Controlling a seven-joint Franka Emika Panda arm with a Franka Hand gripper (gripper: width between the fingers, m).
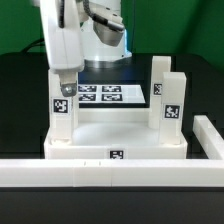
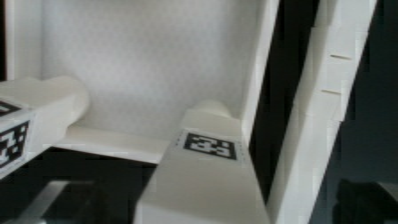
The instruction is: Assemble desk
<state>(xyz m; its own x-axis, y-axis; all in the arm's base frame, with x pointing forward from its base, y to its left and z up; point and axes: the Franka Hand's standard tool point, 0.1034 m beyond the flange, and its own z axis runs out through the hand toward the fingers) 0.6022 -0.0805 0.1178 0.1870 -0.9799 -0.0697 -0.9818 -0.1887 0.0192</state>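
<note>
The desk panel (image 1: pixel 115 135) lies flat in front of me, white with a raised rim. Four white tag-marked legs stand upright on it: two at the exterior view's left (image 1: pixel 61 112) and two at the right (image 1: pixel 160 82) (image 1: pixel 173 102). My gripper (image 1: pixel 64 88) is down over the top of the front left leg. In the wrist view that leg (image 2: pixel 210 160) rises between my jaws with dark gaps on both sides, so the jaws stand open round it. The panel's inside (image 2: pixel 160 60) shows beyond it. Another leg shows at the wrist view's left.
The marker board (image 1: pixel 100 93) lies flat behind the panel. The long white L-shaped rail (image 1: pixel 90 172) runs along the front and turns back at the exterior view's right (image 1: pixel 208 135). It also shows in the wrist view (image 2: pixel 334 100), close beside the held-over leg.
</note>
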